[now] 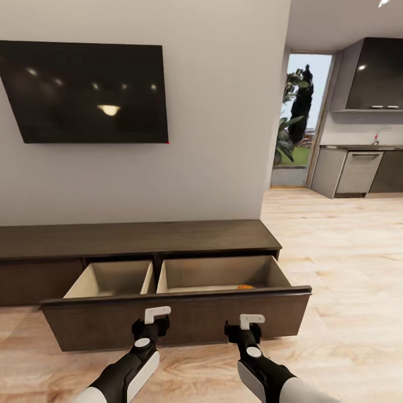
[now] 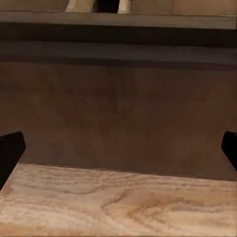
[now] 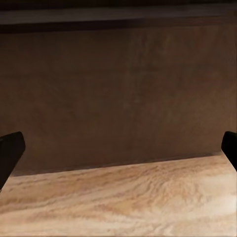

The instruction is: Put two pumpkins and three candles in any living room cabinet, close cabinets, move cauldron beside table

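Cabinet [image 1: 140, 238] drawer [image 1: 179, 319] pulled out, both end effectors [image 1: 157, 314] [image 1: 252, 321] spread wide before it

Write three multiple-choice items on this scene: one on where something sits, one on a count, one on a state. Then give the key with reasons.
1. Where does the orange object lie?
A. On the cabinet top
B. In the drawer's right compartment
C. On the floor

2. How many compartments does the pulled-out drawer of the cabinet show?
A. One
B. Two
C. Four

3. In what state are the left gripper and right gripper?
A. Both open, holding nothing
B. Both shut on candles
C. Left shut on a pumpkin

Key: 1 B, the orange bit peeks over the drawer front in the right compartment. 2 B, one divider splits the pale interior. 3 A, in both wrist views the fingertips stand wide apart, facing the drawer front.
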Robot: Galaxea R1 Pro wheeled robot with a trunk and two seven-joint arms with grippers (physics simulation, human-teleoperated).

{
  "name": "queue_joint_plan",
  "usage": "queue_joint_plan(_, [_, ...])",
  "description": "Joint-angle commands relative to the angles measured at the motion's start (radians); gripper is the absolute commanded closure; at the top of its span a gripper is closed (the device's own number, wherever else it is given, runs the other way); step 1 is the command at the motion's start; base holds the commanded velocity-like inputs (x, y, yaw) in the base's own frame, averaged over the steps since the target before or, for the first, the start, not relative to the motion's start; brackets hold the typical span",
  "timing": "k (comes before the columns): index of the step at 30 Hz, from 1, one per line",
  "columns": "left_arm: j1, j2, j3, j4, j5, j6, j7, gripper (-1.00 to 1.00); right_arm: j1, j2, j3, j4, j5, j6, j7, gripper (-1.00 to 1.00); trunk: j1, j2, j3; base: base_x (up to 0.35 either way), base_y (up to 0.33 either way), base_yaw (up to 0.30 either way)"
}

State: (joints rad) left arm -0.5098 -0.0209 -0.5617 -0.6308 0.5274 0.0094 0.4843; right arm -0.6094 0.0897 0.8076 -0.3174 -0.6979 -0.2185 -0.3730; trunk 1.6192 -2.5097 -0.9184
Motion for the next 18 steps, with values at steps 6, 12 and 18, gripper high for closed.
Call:
queue_joint_plan(6, [-0.001,0.001,-0.006,-0.001,0.006,0.001,0.008,-1.0,-0.001,0.0,0.009,0.0,-0.01,-0.005,-0.004,-1.0,0.0,0.0,-0.001,0.249,-0.09,0.0])
queue_joint_plan(12, [-0.001,0.001,-0.007,-0.001,0.006,0.0,0.008,-1.0,-0.001,0.0,0.009,0.0,-0.01,-0.005,-0.004,-1.0,0.0,0.0,-0.001,0.075,-0.121,0.0])
queue_joint_plan(18, [-0.001,0.001,-0.006,-0.001,0.006,0.0,0.008,-1.0,-0.001,0.0,0.009,0.0,-0.01,-0.005,-0.004,-1.0,0.0,0.0,-0.001,0.078,-0.082,0.0])
